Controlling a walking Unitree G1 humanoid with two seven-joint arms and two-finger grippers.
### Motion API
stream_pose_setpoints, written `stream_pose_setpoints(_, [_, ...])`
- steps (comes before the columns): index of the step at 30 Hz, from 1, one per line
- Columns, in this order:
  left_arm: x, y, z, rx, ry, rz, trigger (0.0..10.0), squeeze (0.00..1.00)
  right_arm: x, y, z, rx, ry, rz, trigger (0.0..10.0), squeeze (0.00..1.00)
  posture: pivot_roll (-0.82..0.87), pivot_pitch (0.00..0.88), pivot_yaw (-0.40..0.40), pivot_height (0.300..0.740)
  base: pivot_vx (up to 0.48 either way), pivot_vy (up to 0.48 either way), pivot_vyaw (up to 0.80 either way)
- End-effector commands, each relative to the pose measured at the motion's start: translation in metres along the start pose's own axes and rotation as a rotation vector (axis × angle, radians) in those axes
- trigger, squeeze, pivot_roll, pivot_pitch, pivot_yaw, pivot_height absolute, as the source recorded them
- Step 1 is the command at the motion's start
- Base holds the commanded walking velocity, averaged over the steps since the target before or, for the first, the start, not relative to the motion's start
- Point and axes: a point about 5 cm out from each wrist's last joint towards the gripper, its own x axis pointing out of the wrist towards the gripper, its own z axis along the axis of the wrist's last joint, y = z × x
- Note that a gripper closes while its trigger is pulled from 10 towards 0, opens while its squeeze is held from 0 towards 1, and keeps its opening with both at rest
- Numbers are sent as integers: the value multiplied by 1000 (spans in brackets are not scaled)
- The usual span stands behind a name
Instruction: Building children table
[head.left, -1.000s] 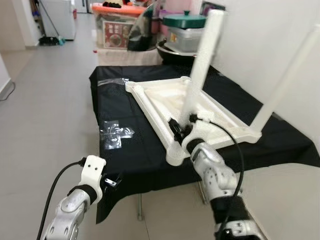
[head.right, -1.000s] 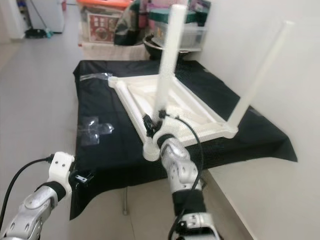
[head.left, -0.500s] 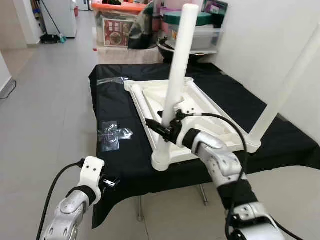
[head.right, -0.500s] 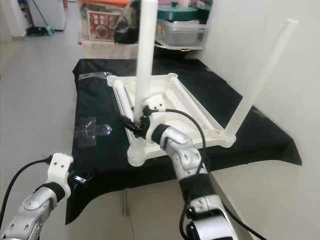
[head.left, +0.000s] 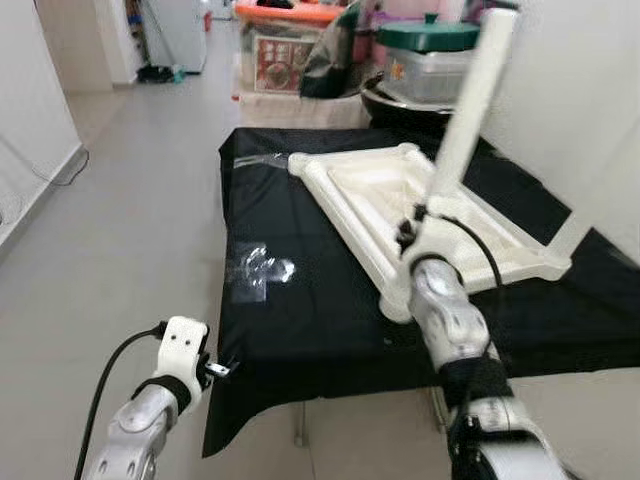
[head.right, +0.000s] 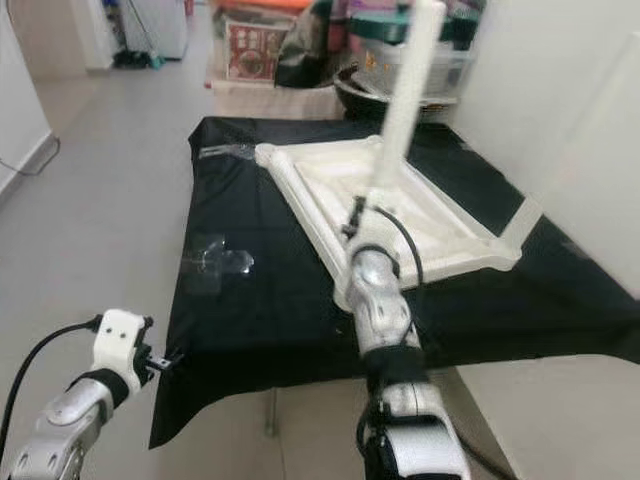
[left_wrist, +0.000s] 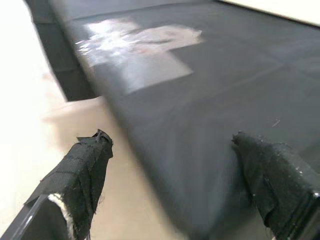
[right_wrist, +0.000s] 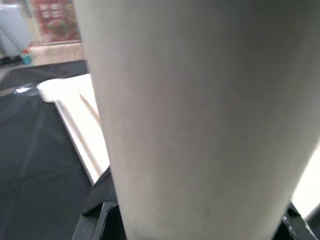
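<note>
tabletop (head.left: 400, 205) upside down on cloth-covered table (head.left: 300, 320) | leg (head.left: 468, 110) rising from tabletop's near side, right gripper (head.left: 408, 232) at its base | crossed clear tape left of tabletop | left gripper (left_wrist: 170, 165) before table's near-left edge | storage boxes (head.left: 290, 50) behind table

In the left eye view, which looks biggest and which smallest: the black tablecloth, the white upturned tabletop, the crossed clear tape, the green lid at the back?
1. Black tablecloth
2. White upturned tabletop
3. Green lid and crossed clear tape look much alike; the lid stands farther from the camera, so its true size is unsure.
</note>
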Motion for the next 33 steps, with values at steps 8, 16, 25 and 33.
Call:
stream_pose_setpoints(8, [3,-2,0,-2,3,-13,10000,0,-32,72,26,74,-59,645,10000,0,55,0,-111,740,0,0,0])
stream_pose_setpoints(16, [1,-3,-3,-8,3,-5,10000,0,-36,60,36,-262,-135,1068,10000,0,68,0,-126,740,0,0,0])
stream_pose_setpoints(25, [-2,0,-2,-4,1,5,10000,0,-27,79,7,-198,-13,995,0,0,84,0,-126,740,0,0,0])
stream_pose_setpoints(33, [-1,-2,-3,-2,5,-2,10000,0,7,38,-19,-163,153,366,0,0,76,0,-122,740,0,0,0])
